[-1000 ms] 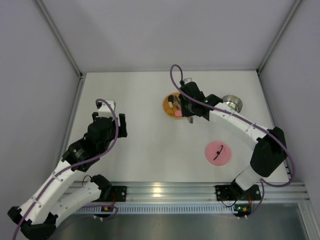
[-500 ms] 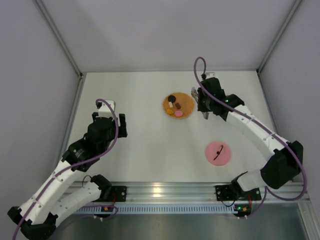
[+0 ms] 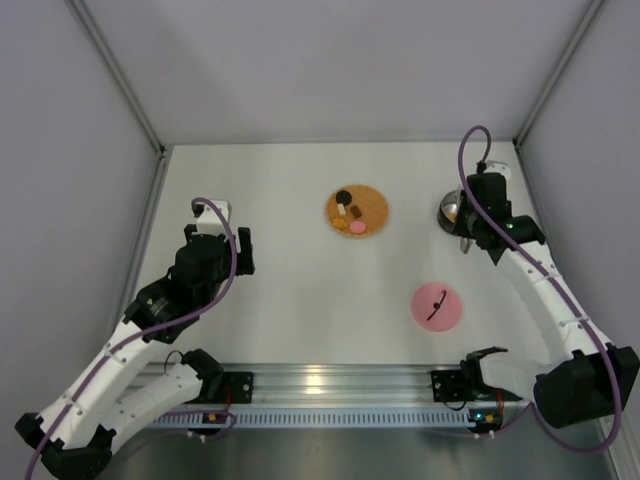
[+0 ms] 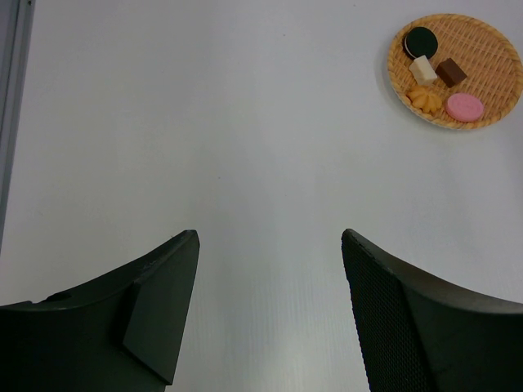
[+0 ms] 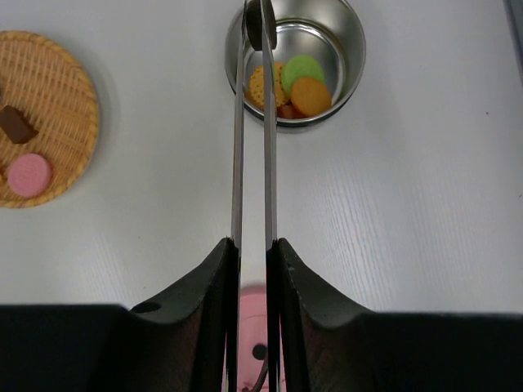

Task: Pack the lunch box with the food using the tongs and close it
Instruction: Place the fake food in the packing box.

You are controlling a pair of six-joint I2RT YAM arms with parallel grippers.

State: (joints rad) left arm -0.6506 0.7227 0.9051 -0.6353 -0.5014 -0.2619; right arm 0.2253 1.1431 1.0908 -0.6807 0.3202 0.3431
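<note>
The right arm reaches to the table's far right. The right gripper (image 5: 253,245) has its fingers narrow and clamped on the tongs (image 5: 252,131). The tong tips sit over the rim of the lunch box (image 5: 353,49), with something dark between them. The shiny steel box holds green, orange and yellow discs. The mat (image 4: 498,49) carries five food (image 4: 464,106) pieces. The left gripper (image 4: 270,245) hovers wide open and empty.
</note>
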